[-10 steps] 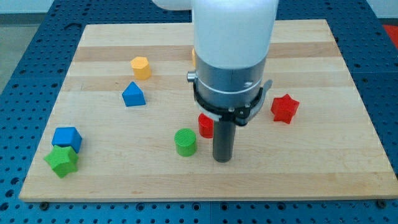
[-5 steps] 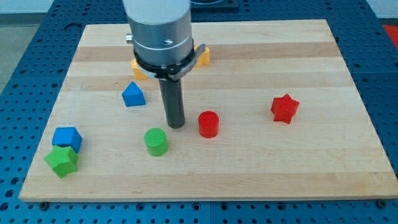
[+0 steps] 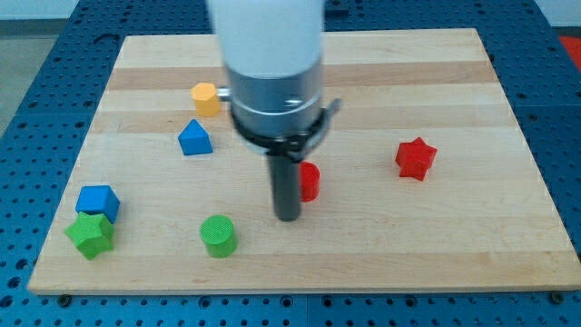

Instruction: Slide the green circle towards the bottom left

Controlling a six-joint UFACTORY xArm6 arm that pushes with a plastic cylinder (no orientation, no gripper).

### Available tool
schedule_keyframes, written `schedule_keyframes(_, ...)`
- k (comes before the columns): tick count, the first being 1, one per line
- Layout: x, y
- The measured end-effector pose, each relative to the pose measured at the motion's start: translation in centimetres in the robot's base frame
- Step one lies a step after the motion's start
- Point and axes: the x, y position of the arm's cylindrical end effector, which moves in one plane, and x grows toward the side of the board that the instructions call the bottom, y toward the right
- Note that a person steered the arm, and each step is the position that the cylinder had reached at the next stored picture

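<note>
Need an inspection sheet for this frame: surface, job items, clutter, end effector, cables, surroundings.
Surface: wooden board, flat, unmarked.
Job's things: green circle near the view's bottom, left of centre, standing alone.
Clutter: red cylinder partly hidden behind the rod; red star; yellow block; blue house-shaped block; blue cube touching green star.
End effector: my tip sits right of the green circle, apart from it, just in front of the red cylinder.
Cables: nothing seen.
Surroundings: blue perforated table.

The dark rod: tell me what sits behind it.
Behind the dark rod sits the red cylinder, its left part covered, only its right side showing. My tip is right of and above the green circle, apart from it.
</note>
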Motion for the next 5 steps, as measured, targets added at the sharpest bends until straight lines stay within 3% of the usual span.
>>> schedule_keyframes(1,2.4,0.6)
schedule_keyframes(3,3.6,-9.7)
schedule_keyframes(5,3.5,-8.6)
